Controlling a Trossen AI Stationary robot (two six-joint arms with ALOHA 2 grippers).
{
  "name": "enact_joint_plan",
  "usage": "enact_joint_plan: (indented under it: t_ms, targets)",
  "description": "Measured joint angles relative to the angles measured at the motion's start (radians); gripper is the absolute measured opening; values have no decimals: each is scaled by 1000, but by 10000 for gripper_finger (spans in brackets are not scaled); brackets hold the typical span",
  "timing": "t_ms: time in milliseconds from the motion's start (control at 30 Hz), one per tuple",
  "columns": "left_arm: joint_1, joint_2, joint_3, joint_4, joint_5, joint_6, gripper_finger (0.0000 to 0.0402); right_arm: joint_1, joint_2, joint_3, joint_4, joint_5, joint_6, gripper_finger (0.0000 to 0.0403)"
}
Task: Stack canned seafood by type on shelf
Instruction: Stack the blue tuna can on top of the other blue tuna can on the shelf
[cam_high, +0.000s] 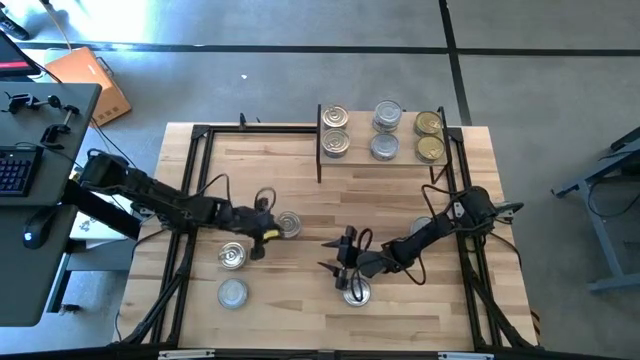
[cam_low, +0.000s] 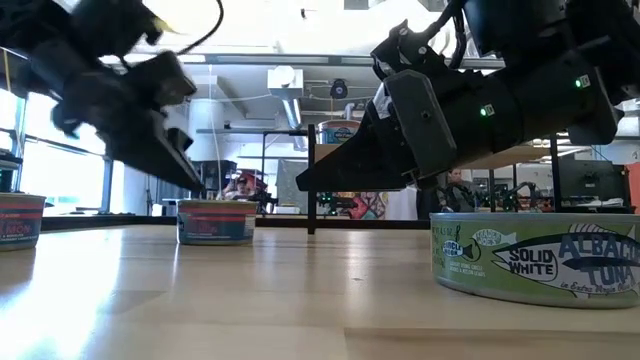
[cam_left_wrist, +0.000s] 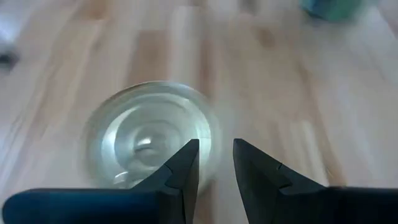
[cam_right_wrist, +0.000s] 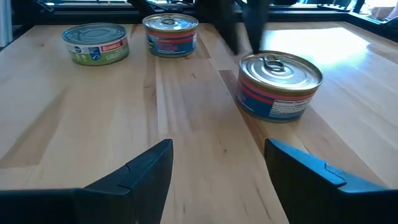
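Note:
The light wood shelf (cam_high: 360, 131) at the table's far edge carries several round tins (cam_high: 335, 143). Loose tins lie on the table: a silver-lidded, red-labelled one (cam_high: 289, 224) (cam_right_wrist: 280, 84), two near the left (cam_high: 233, 256) (cam_high: 232, 293), and a green albacore tin (cam_low: 540, 258) (cam_high: 356, 291). My left gripper (cam_high: 268, 232) (cam_left_wrist: 216, 165) hangs just left of the red-labelled tin (cam_left_wrist: 152, 134), its fingers a narrow gap apart with nothing between them. My right gripper (cam_high: 338, 262) (cam_right_wrist: 217, 162) stands partly open above the table by the green tin, holding nothing.
Black frame rails (cam_high: 190, 200) run along the table's left and right sides. Two far tins, one with a green label (cam_right_wrist: 96, 42) and one with a red and blue label (cam_right_wrist: 170, 34), stand ahead of my right gripper. Bare wood (cam_high: 300, 320) lies along the near edge.

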Motion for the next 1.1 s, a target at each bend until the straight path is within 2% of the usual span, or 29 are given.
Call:
enact_joint_plan:
  t_ms: [133,200,300,400,533,733,867,1100]
  targets:
    - [-82,-1,1,15,4,273,89,-9,0,0,0,-18,0,245]
    - [-112,0,0,-5,-24,358,93,-12,0,0,0,-18,2,245]
    - [-131,0,1,-31,-114,425,103,-16,0,0,0,-18,13,245]
    - [-137,0,0,-60,-161,484,121,-17,0,0,0,-19,26,245]
    - [-124,0,0,-75,-202,532,154,-17,0,0,0,-19,26,245]
    - [-72,7,1,-101,-198,570,193,-17,0,0,0,-19,27,245]
    - [-55,38,5,-80,-180,638,187,-17,0,0,0,-19,26,245]
    - [-29,126,4,-14,-175,681,124,-17,0,0,8,-102,-11,245]
